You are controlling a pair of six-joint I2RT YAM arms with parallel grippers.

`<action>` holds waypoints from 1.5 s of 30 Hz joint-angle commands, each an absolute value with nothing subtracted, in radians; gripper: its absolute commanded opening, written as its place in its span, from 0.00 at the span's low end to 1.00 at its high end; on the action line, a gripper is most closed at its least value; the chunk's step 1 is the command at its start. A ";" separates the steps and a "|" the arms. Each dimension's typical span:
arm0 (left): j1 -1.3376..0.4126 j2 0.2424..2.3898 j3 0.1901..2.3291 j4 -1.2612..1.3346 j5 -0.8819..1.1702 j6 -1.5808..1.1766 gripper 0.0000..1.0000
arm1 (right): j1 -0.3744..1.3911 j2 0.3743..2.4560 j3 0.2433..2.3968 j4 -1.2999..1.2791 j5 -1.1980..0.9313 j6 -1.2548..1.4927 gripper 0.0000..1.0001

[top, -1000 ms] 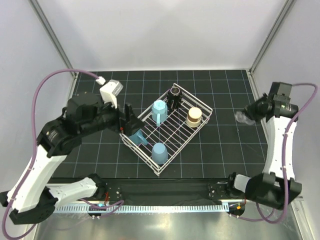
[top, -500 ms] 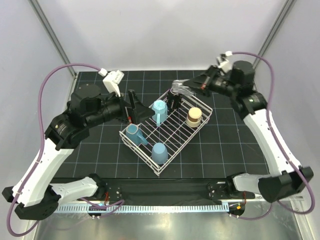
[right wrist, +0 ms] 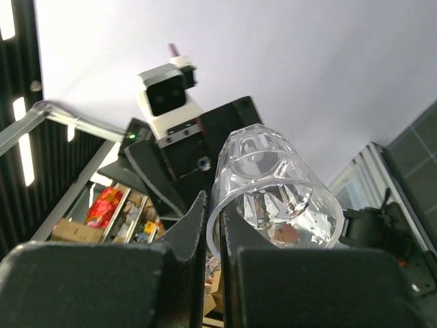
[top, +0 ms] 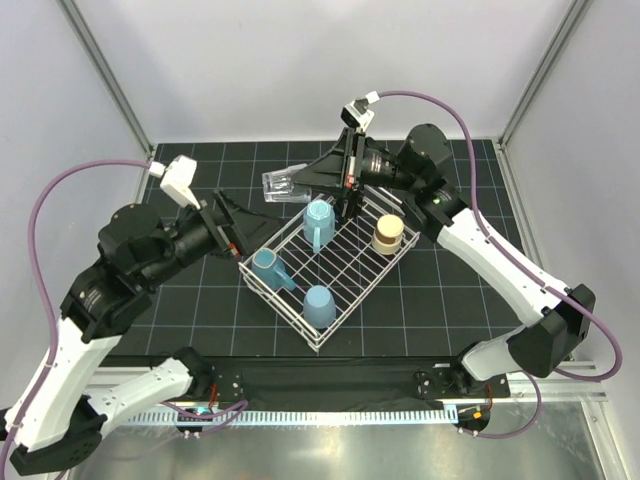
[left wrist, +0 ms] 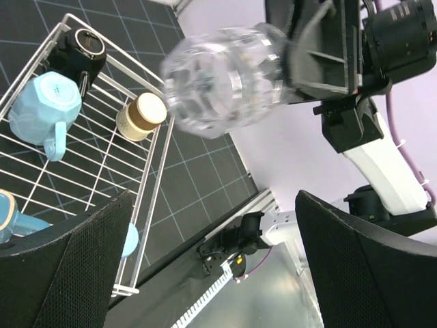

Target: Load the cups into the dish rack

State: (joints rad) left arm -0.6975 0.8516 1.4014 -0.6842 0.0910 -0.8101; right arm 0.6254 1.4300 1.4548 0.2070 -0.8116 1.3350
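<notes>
The white wire dish rack point(top: 283, 310) lies slantwise mid-table. In it are a pale blue handled mug point(top: 318, 222), a blue handled mug point(top: 268, 268), a light blue tumbler point(top: 319, 305), a beige cup point(top: 387, 234) and a small dark cup point(top: 350, 192). My right gripper point(top: 306, 183) is shut on the rim of a clear glass cup point(top: 283, 184), held on its side in the air above the rack's far-left corner. In the right wrist view its fingers point(right wrist: 213, 205) pinch the glass wall point(right wrist: 276, 188). My left gripper point(top: 232, 225) hangs open and empty, left of the rack, facing the glass point(left wrist: 222, 85).
A black gridded mat point(top: 450, 280) covers the table. Metal frame posts point(top: 100, 70) rise at the back corners. The right arm point(top: 480, 250) stretches over the rack's right side. The arm bases and a toothed rail point(top: 330, 412) line the near edge.
The right arm swung from the table's right side across to above the rack's far-left corner, carrying the glass. The left gripper rose slightly and stayed open by the rack's left side.
</notes>
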 commanded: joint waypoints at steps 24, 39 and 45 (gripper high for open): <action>-0.692 0.781 1.356 -0.557 0.090 -0.905 0.92 | 0.767 1.428 1.427 0.465 -0.864 1.404 0.04; -0.692 0.778 1.351 -0.541 0.098 -0.904 0.75 | 0.782 1.473 1.430 0.500 -0.885 1.427 0.04; -0.692 0.784 1.361 -0.541 0.107 -0.896 0.78 | 0.788 1.494 1.442 0.502 -0.891 1.427 0.04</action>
